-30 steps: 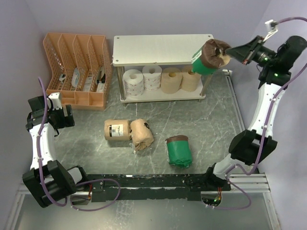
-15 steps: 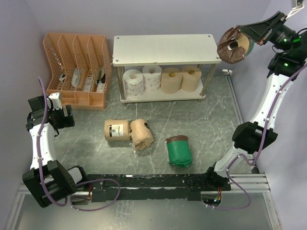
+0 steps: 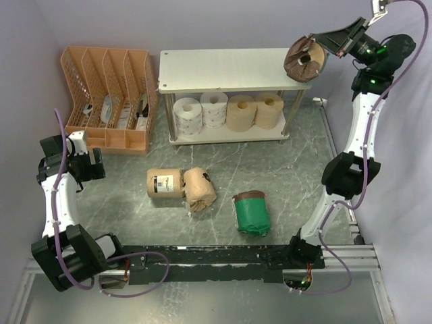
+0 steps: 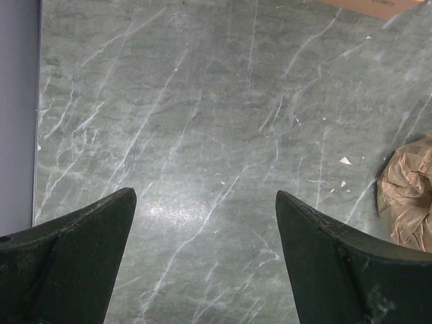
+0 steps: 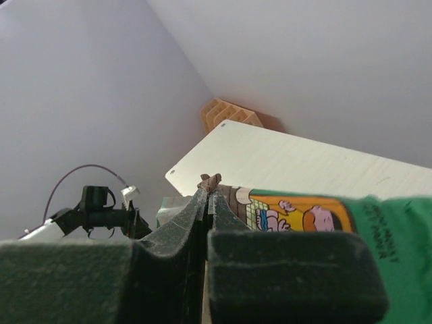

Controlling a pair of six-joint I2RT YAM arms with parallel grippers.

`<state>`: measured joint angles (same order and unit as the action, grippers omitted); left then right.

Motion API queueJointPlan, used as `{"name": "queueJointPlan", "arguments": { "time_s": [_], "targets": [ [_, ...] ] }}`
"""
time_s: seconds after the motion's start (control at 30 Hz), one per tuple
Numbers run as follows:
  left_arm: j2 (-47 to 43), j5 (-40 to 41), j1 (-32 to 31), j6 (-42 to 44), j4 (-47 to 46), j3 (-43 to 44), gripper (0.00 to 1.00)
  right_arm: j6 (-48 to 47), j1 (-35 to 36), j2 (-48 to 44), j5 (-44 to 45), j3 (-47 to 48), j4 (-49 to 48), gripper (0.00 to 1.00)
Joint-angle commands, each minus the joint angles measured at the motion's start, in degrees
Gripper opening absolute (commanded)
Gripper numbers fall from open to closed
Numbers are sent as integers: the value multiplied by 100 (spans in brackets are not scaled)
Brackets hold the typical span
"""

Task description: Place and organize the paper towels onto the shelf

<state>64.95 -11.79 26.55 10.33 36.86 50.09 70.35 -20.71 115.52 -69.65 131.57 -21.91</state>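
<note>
Starting nearest you, your left fingers (image 4: 202, 202) stand wide apart and empty over bare table (image 4: 202, 101). The crumpled tan-wrapped roll (image 4: 408, 202) lies off to their right. Just beside it is the labelled tan-wrapped roll (image 3: 165, 182), and the loose green-wrapped roll (image 3: 251, 214) lies apart. All three are on their sides, not yet shelved.

Beyond them, the shelf (image 3: 229, 67) carries four rolls in a row on its lower board: white dotted roll (image 3: 187, 115), white roll (image 3: 214, 108) and two bare tan rolls (image 3: 254, 111). Its top board is bare.

Farthest out, your right fingers (image 5: 208, 196) are pinched nearly shut on the twisted wrapper end of the held green-wrapped roll (image 3: 305, 59). That roll hangs over the top board's right end, long axis tilted, brown end facing up and left. The board lies below and left of it, so this move belongs to the right arm.

Only the wrist view shows how slight that pinch is. Only the overhead view shows the overlap with the board. Neither tells you whether roll and board touch.
</note>
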Motion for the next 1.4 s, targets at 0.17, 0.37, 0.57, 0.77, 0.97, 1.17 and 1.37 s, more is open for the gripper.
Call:
{"name": "queueJointPlan", "arguments": {
  "time_s": [0.17,0.37,0.57,0.77,0.97,1.17,1.37],
  "targets": [
    [-26,-31,48,4,-4,163,96,139,448,519,464,800,-704,0],
    [22,45,52,-26,-4,173,96,93,580,750,833,1075,-674,0],
    [83,85,46,-31,4,187,96,517,664,1019,848,739,-1027,0],
    [148,32,45,-13,20,199,96,200,647,1324,898,554,-697,0],
    [185,-20,44,13,60,213,96,-111,602,1470,1043,434,-488,0],
    [194,-24,39,13,54,213,96,-333,478,1490,1221,426,-413,71],
    [213,-7,47,4,65,219,96,-1319,395,1260,1529,582,112,100]
  ]
}}
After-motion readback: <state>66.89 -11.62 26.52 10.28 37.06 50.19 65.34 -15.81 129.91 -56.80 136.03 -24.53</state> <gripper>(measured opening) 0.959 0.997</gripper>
